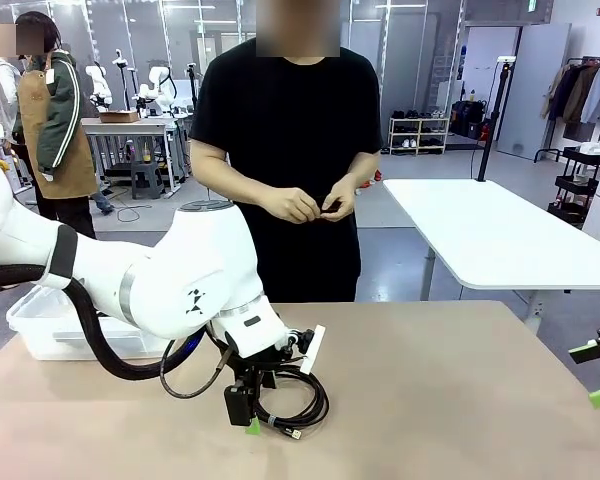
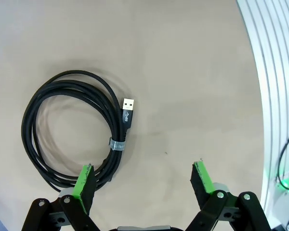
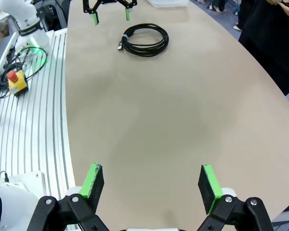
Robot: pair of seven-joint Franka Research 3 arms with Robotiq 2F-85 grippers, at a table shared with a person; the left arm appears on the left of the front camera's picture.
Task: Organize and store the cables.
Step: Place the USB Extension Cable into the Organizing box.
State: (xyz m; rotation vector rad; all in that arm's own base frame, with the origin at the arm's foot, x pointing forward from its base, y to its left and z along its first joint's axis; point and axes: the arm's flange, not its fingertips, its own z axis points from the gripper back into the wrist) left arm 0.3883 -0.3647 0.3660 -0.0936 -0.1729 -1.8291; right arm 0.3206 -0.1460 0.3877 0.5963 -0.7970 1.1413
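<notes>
Left wrist view: open left gripper [image 2: 142, 167] poised at the edge of a coiled USB cable [image 2: 74, 82]

Both jaws of this gripper stand wide apart with mostly bare tabletop between them. One green pad [image 2: 85, 180] overlaps the coil's near edge; whether it touches cannot be told. The black cable lies flat on the tan table [image 1: 460, 400], bound by a pale tie band [image 2: 117, 144], its USB plug [image 2: 128, 105] resting at the loop's outer edge. In the front view the coil [image 1: 320, 405] sits under the left arm's wrist, near the table's front edge. A clear plastic bin [image 1: 40, 330] stands at the far left. The right gripper [image 3: 151, 168] is spread wide as well, holding nothing, well apart from the cable [image 3: 144, 51].
</notes>
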